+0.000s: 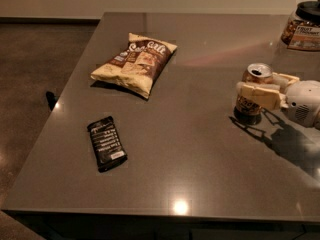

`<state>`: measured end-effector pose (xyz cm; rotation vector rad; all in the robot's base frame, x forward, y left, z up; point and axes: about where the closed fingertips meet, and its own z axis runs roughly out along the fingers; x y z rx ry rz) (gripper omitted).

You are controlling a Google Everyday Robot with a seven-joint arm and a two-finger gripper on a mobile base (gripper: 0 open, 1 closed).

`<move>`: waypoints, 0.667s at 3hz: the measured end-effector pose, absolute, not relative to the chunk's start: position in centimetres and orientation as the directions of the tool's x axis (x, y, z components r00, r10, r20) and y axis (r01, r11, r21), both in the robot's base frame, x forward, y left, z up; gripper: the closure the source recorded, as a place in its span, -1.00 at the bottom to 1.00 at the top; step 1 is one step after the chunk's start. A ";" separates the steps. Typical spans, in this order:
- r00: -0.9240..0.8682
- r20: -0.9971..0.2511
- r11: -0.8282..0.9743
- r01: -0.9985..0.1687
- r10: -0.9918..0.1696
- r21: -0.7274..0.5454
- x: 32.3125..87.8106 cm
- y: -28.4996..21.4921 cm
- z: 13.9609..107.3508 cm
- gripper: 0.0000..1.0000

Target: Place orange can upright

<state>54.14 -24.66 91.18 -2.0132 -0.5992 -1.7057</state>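
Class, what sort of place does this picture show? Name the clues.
Probably an office break area or snack lounge: a grey table holds a chip bag, a labelled jar and a dark bar. At its right, the end effector releases the orange can.

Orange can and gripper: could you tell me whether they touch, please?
Hard to tell; camera view shows the gripper open around the orange can, finger across its side.
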 end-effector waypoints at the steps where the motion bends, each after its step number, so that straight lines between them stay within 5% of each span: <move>1: 0.146 0.988 -0.811 0.584 0.049 -0.046 54.2 -24.4 91.4 -1.00; 2: 0.146 0.988 -0.810 0.584 0.049 -0.046 54.2 -24.4 91.4 -1.00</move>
